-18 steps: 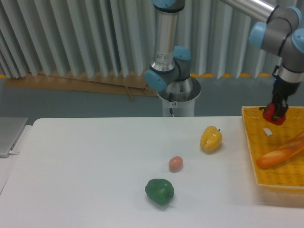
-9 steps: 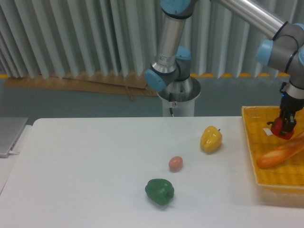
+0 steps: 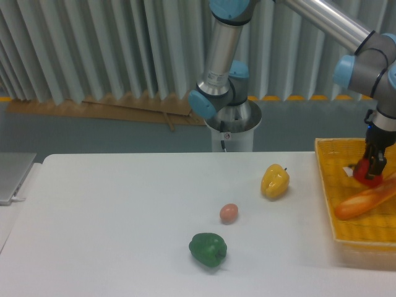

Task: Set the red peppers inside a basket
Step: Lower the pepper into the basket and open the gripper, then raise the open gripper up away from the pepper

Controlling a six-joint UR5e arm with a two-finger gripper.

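The red pepper is low inside the yellow woven basket at the table's right edge, just behind a long bread loaf. My gripper points down over the basket with its dark fingers closed around the pepper. Only part of the pepper's red skin shows between and below the fingers. I cannot tell whether the pepper touches the basket floor.
A yellow pepper stands left of the basket. A small pinkish-orange ball and a green pepper lie toward the table's middle and front. A small white tag lies in the basket. The robot base stands behind the table.
My gripper has moved right and down with the red pepper, from above the basket's back rim to low inside it beside the bread loaf. The other objects have not moved.
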